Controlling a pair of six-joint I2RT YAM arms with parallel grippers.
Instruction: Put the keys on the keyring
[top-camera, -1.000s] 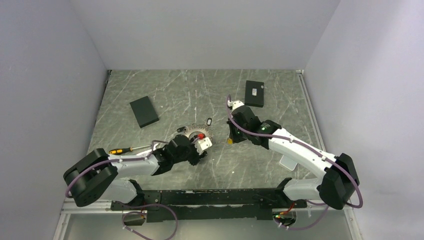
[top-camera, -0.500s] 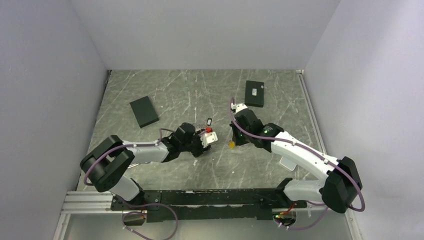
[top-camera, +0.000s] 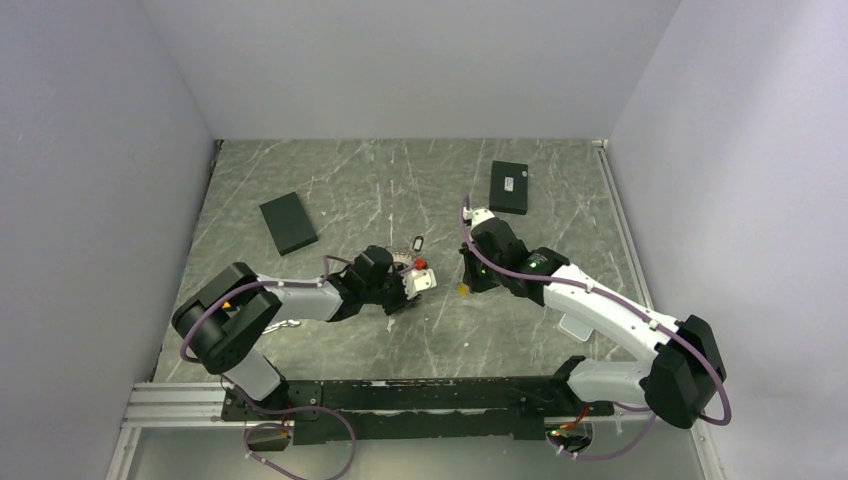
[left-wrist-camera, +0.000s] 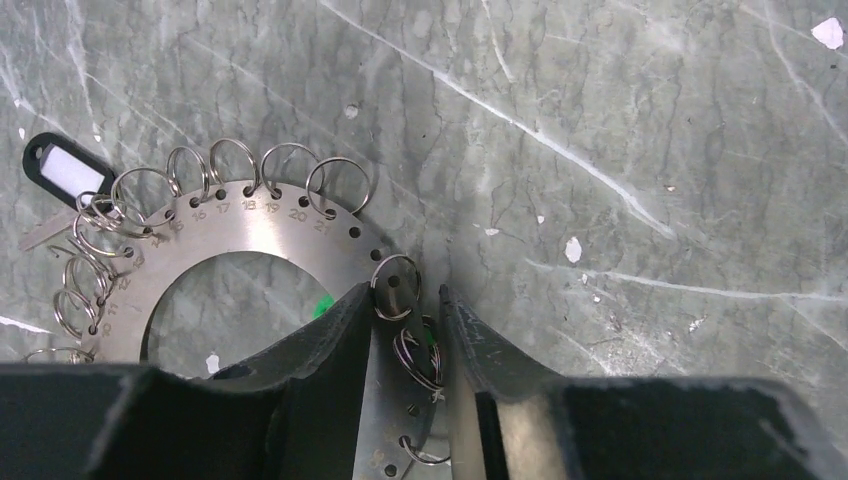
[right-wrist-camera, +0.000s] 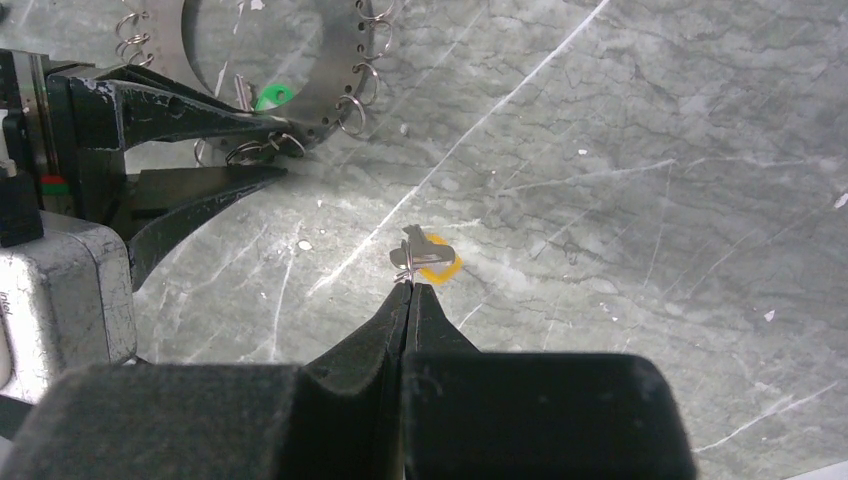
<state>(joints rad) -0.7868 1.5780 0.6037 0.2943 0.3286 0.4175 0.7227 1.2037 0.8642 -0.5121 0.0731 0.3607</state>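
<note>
left gripper (left-wrist-camera: 405, 292): jaws part-spread astride keyring (left-wrist-camera: 260, 215) rim, plate judged to be steadied for loading; actual contact cannot be told | right gripper (right-wrist-camera: 408, 285): fingers pressed together, key (right-wrist-camera: 437, 262) pinched at tips, held near keyring, presumably for threading | tag (left-wrist-camera: 60, 172): seen beyond plate, touching it

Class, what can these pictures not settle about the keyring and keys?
Left wrist view: left gripper fingers cover the keyring's near rim; clamped or not, unclear.
Right wrist view: the key, at the right gripper tips, too small to show its blade's teeth.
Top view: left arm hides most of the keyring.
</note>
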